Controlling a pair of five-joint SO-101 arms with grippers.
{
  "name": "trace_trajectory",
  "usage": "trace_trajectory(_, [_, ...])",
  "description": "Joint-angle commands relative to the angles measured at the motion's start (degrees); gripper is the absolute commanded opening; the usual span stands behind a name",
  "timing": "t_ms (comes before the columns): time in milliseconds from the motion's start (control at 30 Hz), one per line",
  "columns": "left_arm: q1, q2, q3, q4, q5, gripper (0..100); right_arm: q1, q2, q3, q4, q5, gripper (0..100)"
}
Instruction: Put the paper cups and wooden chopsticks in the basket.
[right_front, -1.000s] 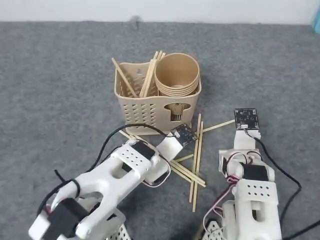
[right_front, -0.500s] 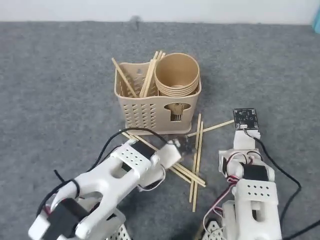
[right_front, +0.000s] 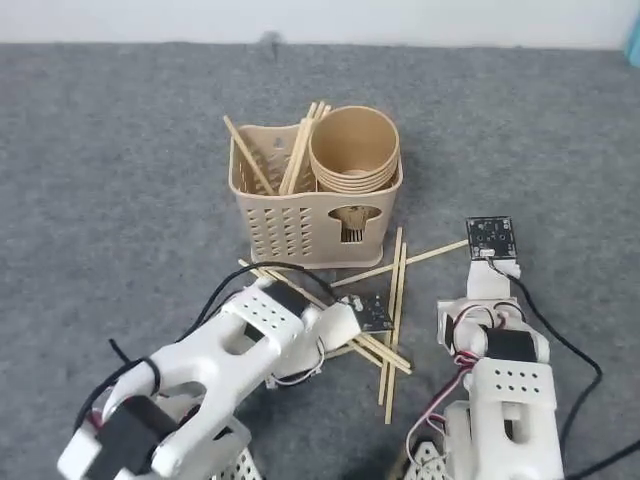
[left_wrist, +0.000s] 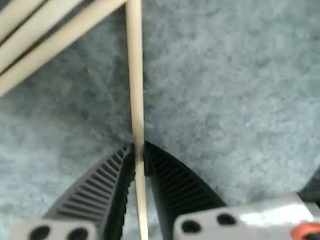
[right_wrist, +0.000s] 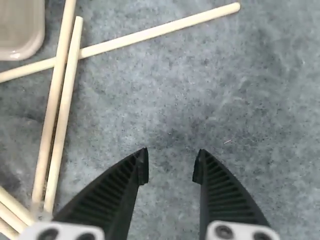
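Pinching left fingers (left_wrist: 107, 185) hold a slim, pale chopstick (left_wrist: 134, 75).

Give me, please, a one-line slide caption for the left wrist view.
Left gripper shut on a single wooden chopstick over grey carpet, more chopsticks crossing beyond its tips.

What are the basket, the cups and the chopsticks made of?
The basket looks like beige plastic: smooth, matte walls with neat rows of moulded holes. The cups seem to be tan paper, thin-walled with rolled rims, stacked together. The chopsticks look like pale bare wood with a dull finish, though no grain shows clearly.
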Motion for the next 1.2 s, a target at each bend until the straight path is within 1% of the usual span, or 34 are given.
trace_trajectory(0, [-5.8,-1.9,-7.2,6.0,-1.2,1,-0.6,-1.0,-2.5,-1.1,0.8,16.2])
trace_trajectory(167, [-17.2,-12.6,-14.6,17.4,-12.1,1,-0.4,-1.0,-2.5,-1.1,0.8,16.2])
trace_trajectory(267, [-21.9,-19.8,-16.2,22.3,-14.7,1,-0.5,-1.0,-2.5,-1.1,0.8,16.2])
trace_trajectory(400, [-25.7,-27.3,-16.0,25.7,-16.7,1,-0.6,-1.0,-2.5,-1.1,0.8,16.2])
trace_trajectory(567, [-30.9,-32.0,-16.0,25.8,-16.9,1,-0.6,-1.0,-2.5,-1.0,0.8,16.2])
trace_trajectory(767, [-34.5,-36.4,-16.5,25.1,-16.5,1,-0.6,-1.0,-2.5,-1.0,0.7,16.2])
trace_trajectory(933, [-36.7,-46.6,-16.1,25.0,-16.4,1,-0.7,-1.0,-2.5,-1.0,0.7,16.2])
trace_trajectory(1167, [-37.7,-60.4,-16.4,26.0,-16.4,1,-0.7,-1.0,-2.5,-1.0,0.6,16.2])
